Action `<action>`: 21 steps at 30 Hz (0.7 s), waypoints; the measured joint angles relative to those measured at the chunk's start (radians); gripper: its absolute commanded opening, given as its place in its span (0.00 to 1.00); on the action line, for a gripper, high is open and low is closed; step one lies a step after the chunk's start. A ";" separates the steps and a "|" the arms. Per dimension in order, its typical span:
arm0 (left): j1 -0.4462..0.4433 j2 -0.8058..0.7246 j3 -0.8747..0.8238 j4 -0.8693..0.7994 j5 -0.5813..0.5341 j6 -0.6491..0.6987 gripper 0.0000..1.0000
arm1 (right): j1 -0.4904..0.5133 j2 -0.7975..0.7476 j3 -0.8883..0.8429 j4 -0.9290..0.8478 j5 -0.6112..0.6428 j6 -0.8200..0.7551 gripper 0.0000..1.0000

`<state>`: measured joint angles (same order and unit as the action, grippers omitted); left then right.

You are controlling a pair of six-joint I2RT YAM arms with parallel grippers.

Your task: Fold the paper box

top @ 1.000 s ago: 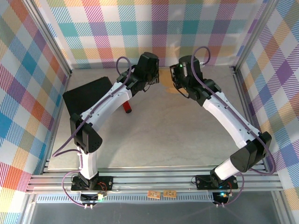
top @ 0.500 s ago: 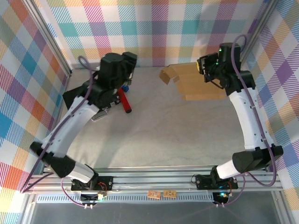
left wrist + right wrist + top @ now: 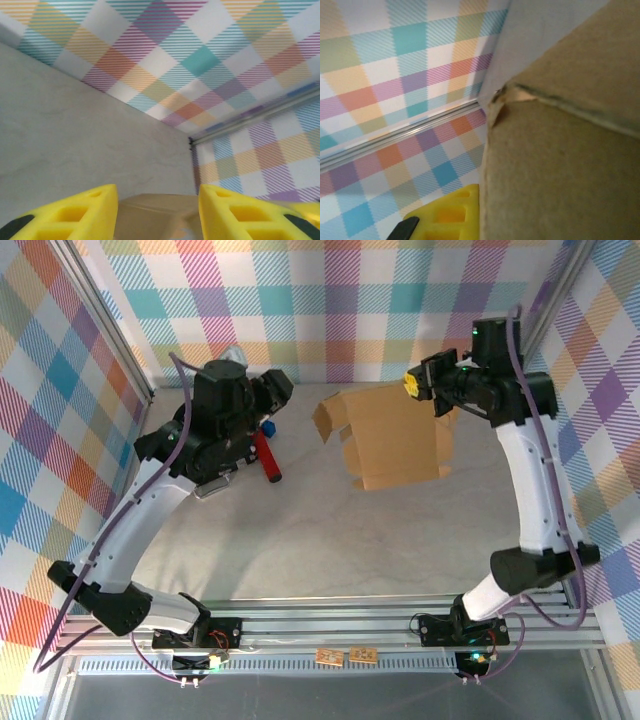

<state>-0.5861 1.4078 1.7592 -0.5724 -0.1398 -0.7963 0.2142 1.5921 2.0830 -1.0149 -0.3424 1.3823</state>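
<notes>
From above, the right gripper (image 3: 418, 390) has its jaws clamped on the far right corner of the paper box (image 3: 395, 440), held over the tabletop (image 3: 330, 530). The left gripper (image 3: 278, 388) hangs well apart from it. At the left wrist, the jaws stand wide, with cardboard beyond them. At the right wrist, cardboard presses beside one yellow finger (image 3: 447, 212).

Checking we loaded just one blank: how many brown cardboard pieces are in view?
1: the paper box, far back, right of centre in the top view. Others may be hidden.

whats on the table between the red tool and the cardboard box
Nothing. In the top view, the stretch of table between the red tool and the paper box is bare grey surface.
</notes>
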 measured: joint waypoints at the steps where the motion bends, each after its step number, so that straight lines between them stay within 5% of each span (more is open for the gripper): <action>1: 0.000 0.027 0.050 -0.004 0.022 -0.027 0.47 | 0.000 0.022 -0.002 0.002 -0.001 0.000 0.00; 7: -0.016 0.175 0.229 -0.066 0.151 -0.259 0.53 | 0.000 0.059 -0.006 0.016 -0.008 0.001 0.00; 21: -0.048 0.270 0.225 -0.123 0.245 -0.526 0.53 | 0.000 0.058 -0.055 0.060 -0.012 0.017 0.00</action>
<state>-0.6342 1.6775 1.9842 -0.6956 0.1055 -1.3224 0.2142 1.6505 2.0277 -0.9546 -0.3542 1.3994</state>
